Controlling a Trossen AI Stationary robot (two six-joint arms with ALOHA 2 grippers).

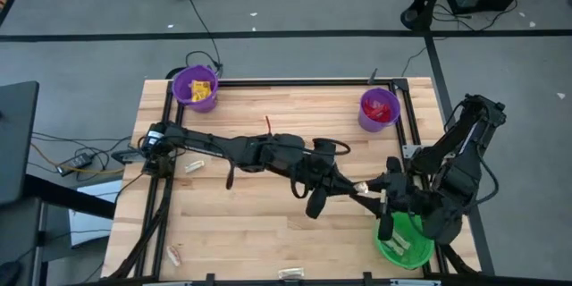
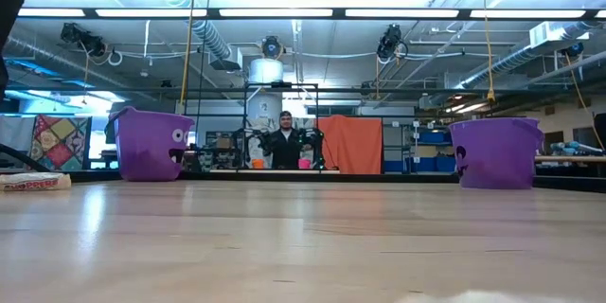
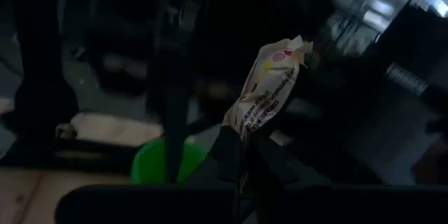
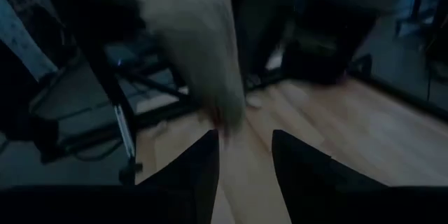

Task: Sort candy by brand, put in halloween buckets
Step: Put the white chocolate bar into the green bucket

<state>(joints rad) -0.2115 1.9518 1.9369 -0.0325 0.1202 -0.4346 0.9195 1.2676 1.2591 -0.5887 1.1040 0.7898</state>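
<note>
High view: left gripper [image 1: 359,188] pinches a cream candy [image 1: 363,186] beside right gripper [image 1: 386,198], near the green bucket [image 1: 404,241].

Left wrist view: candy stands lengthwise beyond the pressed-together fingertips.

Right wrist view: fingers [image 4: 203,161] spread; candy blurred.

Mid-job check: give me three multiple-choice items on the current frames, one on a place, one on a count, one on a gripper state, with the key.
1. Where does the green bucket stand on the table?
A. Near corner on the right arm's side
B. Far corner on the left arm's side
C. Table centre

2. How many purple buckets are on the table?
A. One
B. Two
C. Three

3. What is the left gripper doing?
A. Standing open, empty
B. Shut on a cream wrapped candy
C. Shut on a bucket rim

Key: 1 A, the high view shows it under the right arm; 2 B, one at each far corner; 3 B, the left wrist view shows the wrapper pinched.
</note>
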